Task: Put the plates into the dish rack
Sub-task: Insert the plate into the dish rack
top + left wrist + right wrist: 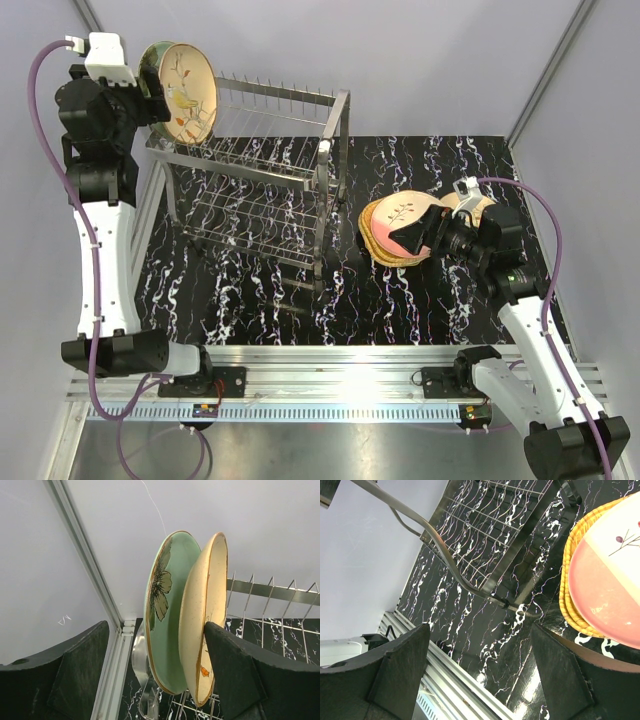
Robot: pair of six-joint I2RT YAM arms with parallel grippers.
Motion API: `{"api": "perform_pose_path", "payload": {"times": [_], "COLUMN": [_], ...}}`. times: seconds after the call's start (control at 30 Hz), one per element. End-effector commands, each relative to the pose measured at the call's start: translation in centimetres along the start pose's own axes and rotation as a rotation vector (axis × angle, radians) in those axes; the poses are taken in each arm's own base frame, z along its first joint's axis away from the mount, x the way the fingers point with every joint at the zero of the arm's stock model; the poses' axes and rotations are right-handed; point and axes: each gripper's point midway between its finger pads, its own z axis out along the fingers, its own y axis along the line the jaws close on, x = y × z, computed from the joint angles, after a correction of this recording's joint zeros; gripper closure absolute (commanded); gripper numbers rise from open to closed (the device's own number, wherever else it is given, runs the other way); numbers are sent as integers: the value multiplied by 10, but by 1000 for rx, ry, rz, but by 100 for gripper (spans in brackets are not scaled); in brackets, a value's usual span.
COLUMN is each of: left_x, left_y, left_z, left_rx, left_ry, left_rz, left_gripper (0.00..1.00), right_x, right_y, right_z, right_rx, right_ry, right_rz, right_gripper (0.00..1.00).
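Note:
A mint-green flower plate point(167, 615) and a cream plate point(205, 595) stand upright side by side at the left end of the silver dish rack point(250, 170). In the top view the cream plate point(188, 92) faces forward. My left gripper point(152, 98) is open there. In the left wrist view the left gripper point(156, 680) has its right finger point(235, 675) against the cream plate's rim and its left finger well clear. My right gripper point(412, 230) is open and empty, high over a stack topped by a pink-cream plate point(390, 213) on orange wicker plates point(567, 580).
The rack's looped end handle point(445, 555) and lower wire shelf point(490, 515) lie to the left of the right gripper. A black marbled mat point(260, 300) covers the table. The metal base rail point(330, 365) runs along the near edge. White walls enclose the sides.

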Motion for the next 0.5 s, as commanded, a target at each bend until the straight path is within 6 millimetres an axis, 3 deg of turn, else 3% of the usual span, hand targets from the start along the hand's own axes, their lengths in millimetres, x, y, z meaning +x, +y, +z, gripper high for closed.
{"api": "perform_pose_path", "payload": {"times": [0.0,0.27,0.47], "left_x": [-40,-44,-66], "left_y": [5,9,1], "left_z": [-24,-34,-52], "left_rx": [-20,-48,-6], "left_ry": [-94,-84,-136], "left_rz": [-14,-7,-37], "left_gripper": [19,15,14], "right_x": [-15,-15,-17], "right_y": [11,14,17], "right_z": [-4,-5,-7], "right_rx": [-11,-20,-24], "right_ry": [-47,-49,-52], "right_rz": [-48,-50,-55], "right_gripper": [11,11,11]}}
